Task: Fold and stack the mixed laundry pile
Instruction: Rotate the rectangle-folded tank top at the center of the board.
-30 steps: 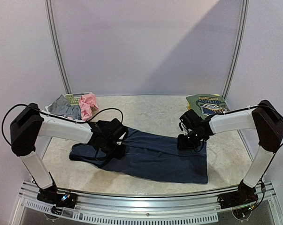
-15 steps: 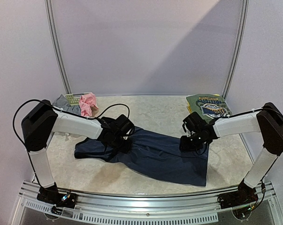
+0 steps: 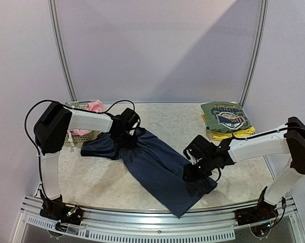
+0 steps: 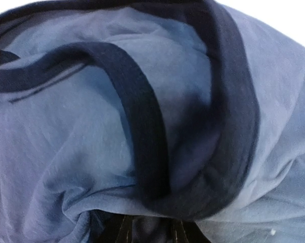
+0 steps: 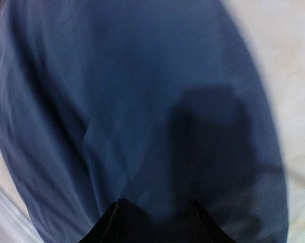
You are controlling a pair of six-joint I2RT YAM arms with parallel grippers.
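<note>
One end of the dress (image 3: pixel 155 164) is clamped, straps by the left pincer (image 3: pixel 127 137), the part-open right pincer (image 3: pixel 190 173) resting on the hem side, stretching it diagonally across the bench (image 3: pixel 165 117), apparently to flatten it for folding.

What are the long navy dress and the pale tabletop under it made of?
The long navy sleeveless dress looks like thin, matte cloth, knit or woven unclear: soft folds, darker bound edging. The pale speckled tabletop looks stone-patterned, possibly laminate: smooth, mottled beige.
</note>
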